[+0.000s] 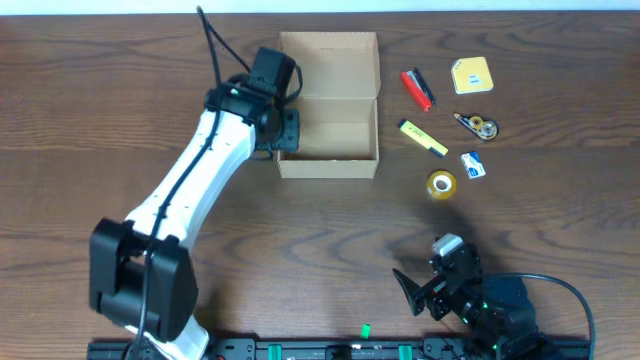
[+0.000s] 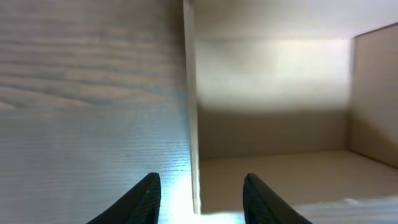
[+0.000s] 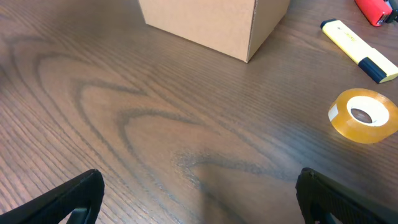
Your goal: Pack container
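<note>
The tan cardboard container stands open at the back middle of the table, its flap lid folded back, its inside bare. My left gripper is open at the box's left wall. In the left wrist view the fingers are above that thin wall, and neither visibly touches it. My right gripper is wide open and empty low over the table at the front right; its wrist view shows a corner of the box.
Right of the box lie a red item, a yellow highlighter, a yellow pad-like item, a correction tape, a small blue-white item and a roll of clear tape.
</note>
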You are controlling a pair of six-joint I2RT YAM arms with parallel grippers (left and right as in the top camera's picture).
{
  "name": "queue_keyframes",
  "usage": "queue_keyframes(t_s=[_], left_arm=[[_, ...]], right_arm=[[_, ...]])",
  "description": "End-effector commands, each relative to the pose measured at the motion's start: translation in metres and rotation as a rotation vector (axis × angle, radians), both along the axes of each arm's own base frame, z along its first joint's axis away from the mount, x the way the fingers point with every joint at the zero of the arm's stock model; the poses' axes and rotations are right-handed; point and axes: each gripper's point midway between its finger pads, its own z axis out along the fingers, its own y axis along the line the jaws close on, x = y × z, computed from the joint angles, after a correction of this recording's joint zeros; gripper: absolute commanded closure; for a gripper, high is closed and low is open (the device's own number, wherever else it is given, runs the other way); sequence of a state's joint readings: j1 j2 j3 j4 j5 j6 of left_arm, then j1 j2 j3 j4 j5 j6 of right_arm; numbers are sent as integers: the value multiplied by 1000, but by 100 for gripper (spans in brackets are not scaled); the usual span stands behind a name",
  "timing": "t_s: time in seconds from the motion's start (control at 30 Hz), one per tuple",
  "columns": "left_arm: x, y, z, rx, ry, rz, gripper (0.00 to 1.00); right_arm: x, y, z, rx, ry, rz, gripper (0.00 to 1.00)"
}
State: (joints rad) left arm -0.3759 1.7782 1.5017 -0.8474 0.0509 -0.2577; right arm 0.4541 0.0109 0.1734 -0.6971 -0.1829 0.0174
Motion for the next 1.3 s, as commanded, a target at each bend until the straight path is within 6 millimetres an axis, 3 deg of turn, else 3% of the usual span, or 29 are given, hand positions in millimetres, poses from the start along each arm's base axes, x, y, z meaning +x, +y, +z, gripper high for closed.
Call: queue_keyframes(t_s=[0.0,0.2,0.3,0.47,0.67,0.77,1.0,1.1,1.13,1.27], left_arm=[[3,3,49,4,-106,-36,55],[-17,11,101,24,-218,-154,52],[-37,8,132,5,-293,-278,48],[-74,5,164,4,-378,-505,37],[-121,16,162,63,-320,-698,35],[-134,15,158,44,-283,-747,35],[-134,14,162,45,-299,-763,28],[-133,13,165,46,-312,-763,14],[-132,13,166,46,-313,-762,2],[-131,14,166,51,-314,-760,5]], right_arm=[[-1,1,-5,-13,2,13,1],[-2,1,-4,-13,2,13,1],[-2,1,-4,-13,2,13,1],[-2,1,-4,-13,2,13,1],[-2,1,-4,-13,2,13,1],[-1,1,-5,-13,2,12,1],[-1,1,-5,-13,2,12,1],[-2,1,-4,-13,2,13,1],[-2,1,-4,-13,2,13,1],[-1,1,-5,-13,2,12,1]])
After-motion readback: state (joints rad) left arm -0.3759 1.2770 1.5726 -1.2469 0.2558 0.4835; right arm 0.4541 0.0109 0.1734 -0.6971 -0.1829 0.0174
